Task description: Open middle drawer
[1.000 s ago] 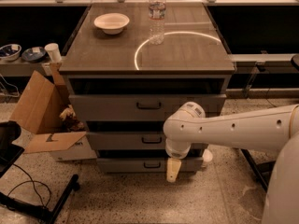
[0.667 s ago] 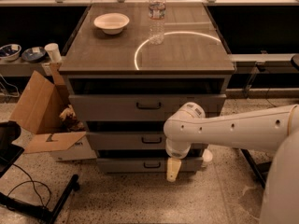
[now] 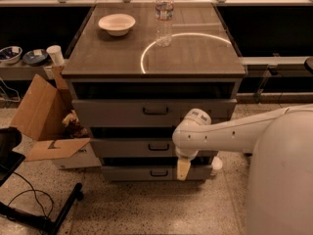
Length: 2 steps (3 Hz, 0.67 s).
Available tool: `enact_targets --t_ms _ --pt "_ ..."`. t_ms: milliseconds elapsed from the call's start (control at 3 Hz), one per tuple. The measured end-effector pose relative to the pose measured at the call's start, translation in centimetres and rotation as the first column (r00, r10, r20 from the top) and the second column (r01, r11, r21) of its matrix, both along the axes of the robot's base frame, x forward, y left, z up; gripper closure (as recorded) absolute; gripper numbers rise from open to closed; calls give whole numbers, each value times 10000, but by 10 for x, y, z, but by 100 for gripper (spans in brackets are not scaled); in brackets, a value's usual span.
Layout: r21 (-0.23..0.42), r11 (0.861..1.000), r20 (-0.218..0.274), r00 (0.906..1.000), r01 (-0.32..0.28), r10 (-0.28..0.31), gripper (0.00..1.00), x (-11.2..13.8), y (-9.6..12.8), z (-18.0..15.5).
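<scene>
The grey cabinet (image 3: pixel 98 67) has three drawers stacked at its front. The middle drawer (image 3: pixel 122 148) has a medium-height flat front with a small dark loop handle (image 3: pixel 159 147) at its centre. A dark gap shows above it. My gripper (image 3: pixel 183 170) hangs from the white arm (image 3: pixel 230 131), pointing down. It is in front of the bottom drawer (image 3: pixel 127 173), below and to the right of the middle drawer's handle. It holds nothing that I can see.
The taller top drawer (image 3: pixel 112 112) has a wider handle. A white bowl (image 3: pixel 117 23) and a water bottle (image 3: pixel 164 16) stand on the cabinet top. An open cardboard box (image 3: pixel 41 116) sits to the left. A black stand (image 3: pixel 34 214) lies on the floor.
</scene>
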State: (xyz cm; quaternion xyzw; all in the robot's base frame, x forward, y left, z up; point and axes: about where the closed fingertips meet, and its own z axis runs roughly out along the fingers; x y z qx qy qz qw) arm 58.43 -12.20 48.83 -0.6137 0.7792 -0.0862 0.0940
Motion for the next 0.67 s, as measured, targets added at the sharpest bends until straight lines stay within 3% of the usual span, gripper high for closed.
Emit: enact_targets --t_ms 333,667 --pt "-343 9992 566 9982 -200 219 0 28 -8 -10" --pt "-276 9992 694 9971 -292 311 0 52 -17 -30"
